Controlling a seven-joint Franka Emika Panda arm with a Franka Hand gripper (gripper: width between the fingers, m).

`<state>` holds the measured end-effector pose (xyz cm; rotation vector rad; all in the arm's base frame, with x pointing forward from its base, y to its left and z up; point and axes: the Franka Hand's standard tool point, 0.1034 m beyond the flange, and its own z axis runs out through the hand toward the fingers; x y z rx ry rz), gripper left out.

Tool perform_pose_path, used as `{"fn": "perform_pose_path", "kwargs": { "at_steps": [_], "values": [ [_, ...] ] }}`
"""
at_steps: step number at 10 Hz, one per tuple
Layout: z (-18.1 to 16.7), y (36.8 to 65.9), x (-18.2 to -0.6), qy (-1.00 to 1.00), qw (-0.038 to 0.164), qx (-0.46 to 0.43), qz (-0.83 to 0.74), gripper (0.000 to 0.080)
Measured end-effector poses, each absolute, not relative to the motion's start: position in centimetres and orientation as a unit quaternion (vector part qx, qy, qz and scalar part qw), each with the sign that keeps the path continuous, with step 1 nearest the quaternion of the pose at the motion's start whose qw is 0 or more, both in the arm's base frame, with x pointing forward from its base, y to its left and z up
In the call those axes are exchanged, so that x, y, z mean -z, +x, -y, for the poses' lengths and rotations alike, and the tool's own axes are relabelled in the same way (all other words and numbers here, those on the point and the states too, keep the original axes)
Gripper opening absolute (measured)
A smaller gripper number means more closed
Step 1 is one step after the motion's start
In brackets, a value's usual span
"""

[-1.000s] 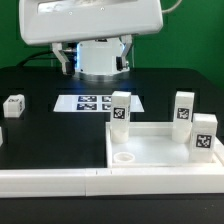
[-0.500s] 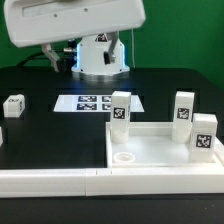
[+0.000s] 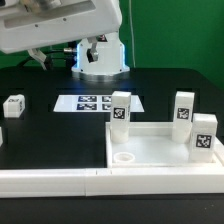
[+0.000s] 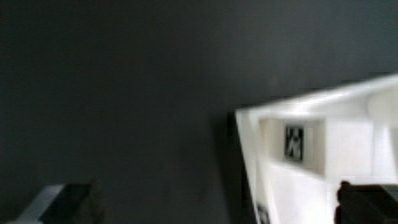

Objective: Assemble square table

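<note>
White plastic fills the near side of the exterior view, where the square tabletop slab [image 3: 160, 148] is seen lying flat against the L-shaped border wall [image 3: 60, 180], one round corner socket [image 3: 124, 158] facing up. Three tagged leg blocks [image 3: 120, 110] are seen upright on or just behind it; which cannot be told. A fourth leg block [image 3: 13, 105] is set well apart, at the exterior view's left, and the marker board [image 3: 92, 102] is seen behind the slab on the black table [image 3: 40, 85].

The gripper [image 4: 205, 205] is shown released, jaws wide and empty, only its dark fingertips [image 4: 63, 200] visible in the wrist view. That view alone shows a tagged white part at close range, blurred. The arm's bulk and all four legs are given only by the exterior view.

Judged from here, a standing leg could be toppled by a careless descent, or a leg gripped off-centre could be tilted and jammed at its socket.
</note>
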<state>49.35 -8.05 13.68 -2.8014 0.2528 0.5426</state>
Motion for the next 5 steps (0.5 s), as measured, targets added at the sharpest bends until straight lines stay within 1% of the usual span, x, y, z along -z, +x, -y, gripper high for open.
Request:
{"fn": "perform_pose_path", "kwargs": {
  "at_steps": [1, 2, 3, 4, 5],
  "values": [
    [8.3, 49.5, -13.3, -0.963, 0.140, -0.214, -0.082, 0.0648],
    [9.3, 48.8, -12.0, -0.961, 0.133, -0.231, -0.077, 0.0648],
    [10.7, 47.8, -11.3, -0.959, 0.128, -0.243, -0.070, 0.0648],
    [12.5, 46.7, -11.0, -0.959, 0.115, -0.253, -0.062, 0.0648],
    [14.1, 45.9, -10.4, -0.961, 0.091, -0.258, -0.048, 0.0648]
  ]
}}
